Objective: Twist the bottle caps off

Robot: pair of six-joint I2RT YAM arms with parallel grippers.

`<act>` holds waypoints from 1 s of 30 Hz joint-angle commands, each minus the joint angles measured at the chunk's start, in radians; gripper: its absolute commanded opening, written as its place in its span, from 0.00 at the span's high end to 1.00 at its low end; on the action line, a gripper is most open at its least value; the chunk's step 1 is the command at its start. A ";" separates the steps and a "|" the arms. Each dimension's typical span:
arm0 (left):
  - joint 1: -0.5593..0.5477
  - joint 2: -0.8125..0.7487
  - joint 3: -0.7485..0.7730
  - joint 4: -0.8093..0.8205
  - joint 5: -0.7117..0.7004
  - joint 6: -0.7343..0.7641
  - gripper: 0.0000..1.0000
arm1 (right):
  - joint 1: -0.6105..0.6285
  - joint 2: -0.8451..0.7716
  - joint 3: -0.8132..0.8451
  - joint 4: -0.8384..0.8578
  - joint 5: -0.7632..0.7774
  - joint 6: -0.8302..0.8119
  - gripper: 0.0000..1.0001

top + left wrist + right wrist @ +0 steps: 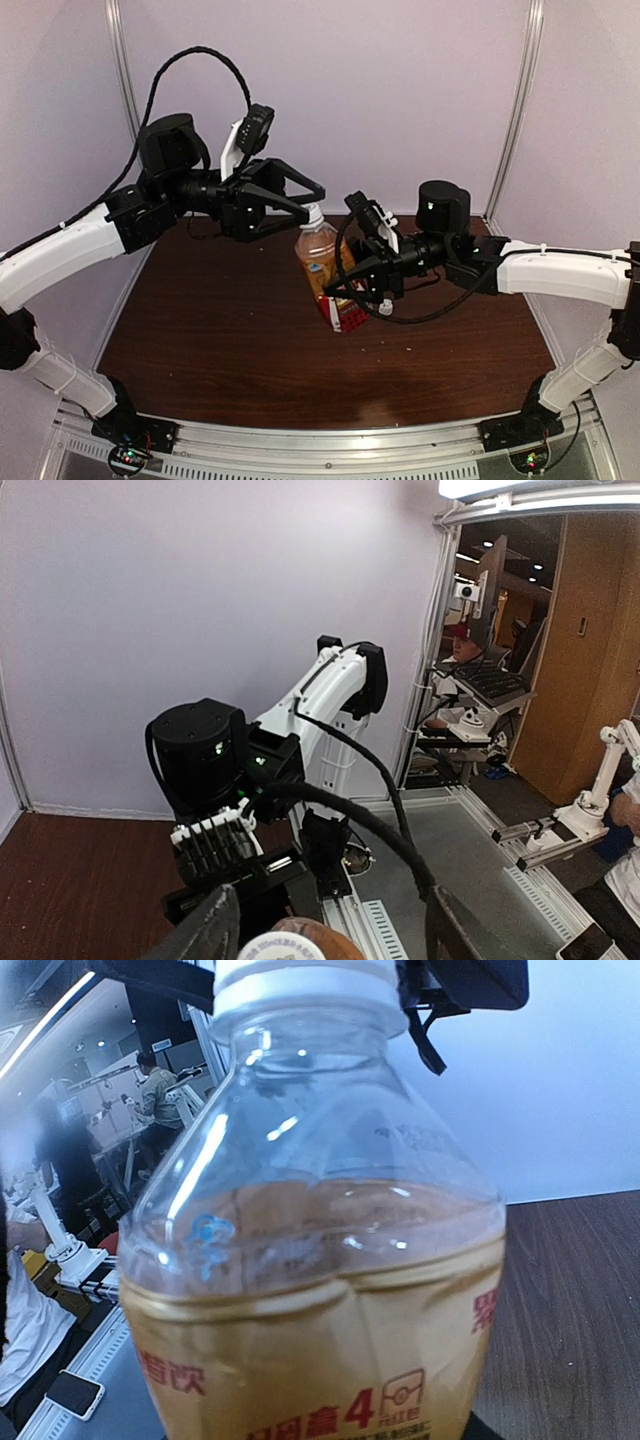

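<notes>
The amber-brown bottle [320, 262] with a red and white label stands tilted above the table, held low on its body by my right gripper [352, 292], which is shut on it and dents its wall. The bottle fills the right wrist view [320, 1290], hiding the fingers. Its white cap [313, 213] is on the neck, and it also shows in the right wrist view [305, 985]. My left gripper [312, 202] is open with its jaws on either side of the cap, apart from it. The cap [281, 947] sits low between the fingers [212, 925]. The clear bottle is out of view, but the second cap shows on the table by my right gripper.
The dark wooden table [220, 330] lies under both arms. White walls with metal posts [122, 70] enclose the back and sides. A metal rail [330, 440] runs along the near edge. A black cable [420, 312] loops below the right wrist.
</notes>
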 commanded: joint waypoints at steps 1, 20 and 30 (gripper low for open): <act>0.005 0.029 0.000 0.091 0.071 -0.023 0.37 | 0.005 0.005 0.001 0.065 -0.053 0.030 0.55; 0.023 0.051 -0.033 0.183 0.110 -0.096 0.60 | 0.005 -0.011 -0.023 0.081 -0.061 0.035 0.56; 0.023 0.049 -0.045 0.145 0.099 -0.071 0.70 | 0.005 -0.020 -0.022 0.070 -0.037 0.031 0.56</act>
